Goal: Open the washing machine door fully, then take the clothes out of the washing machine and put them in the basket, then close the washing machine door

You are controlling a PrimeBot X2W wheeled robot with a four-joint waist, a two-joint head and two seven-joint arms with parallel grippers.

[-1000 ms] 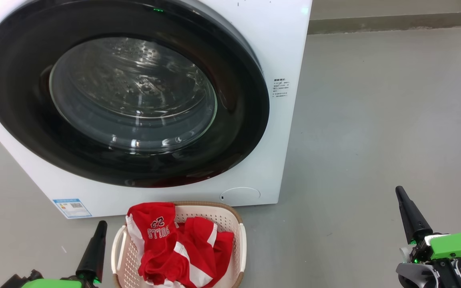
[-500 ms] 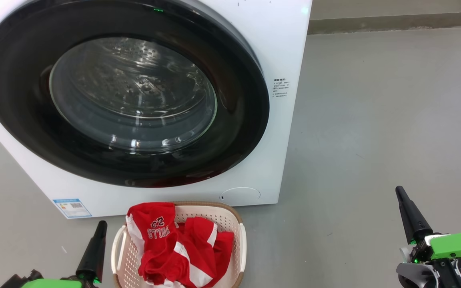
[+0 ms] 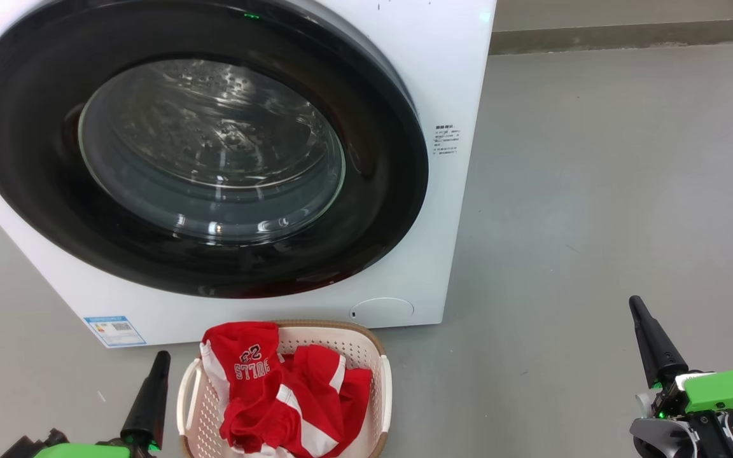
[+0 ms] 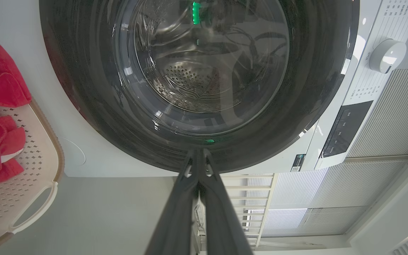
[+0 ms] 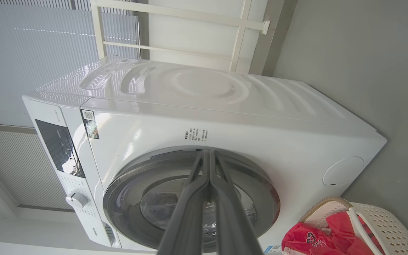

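1. Head view: the washing machine (image 3: pixel 462 76) has its door (image 3: pixel 379 191) lying flat against the front, and the drum (image 3: pixel 214 140) behind the glass looks bare. The basket (image 3: pixel 366 346) sits on the floor (image 3: pixel 595 191) just in front. The clothes (image 3: pixel 290 394) are heaped inside it, one red piece draped over the rim nearest the machine. The left gripper (image 3: pixel 160 362) rests low, just beside the basket's handle (image 3: pixel 183 394), jaws pressed together on nothing. The right gripper (image 3: pixel 637 310) is well apart on the other side, also clenched and empty.
2. Left wrist view: the two fingers (image 4: pixel 179 212) meet at their tips in front of the door's black rim; I cannot tell if they touch it. The basket and some red cloth show at the side edge.
3. Right wrist view: the fingers (image 5: pixel 186 216) are closed on themselves, pointing at the machine from a distance. The door sits flush (whether its latch has caught cannot be told).
4. Judgement: the job looks finished. Three things could go wrong from here:
   - A door only pushed to, not latched, could drift open.
   - The left arm, so near the handle, could nudge or tip the basket if it swings inward.
   - The draped piece could slide out onto the floor
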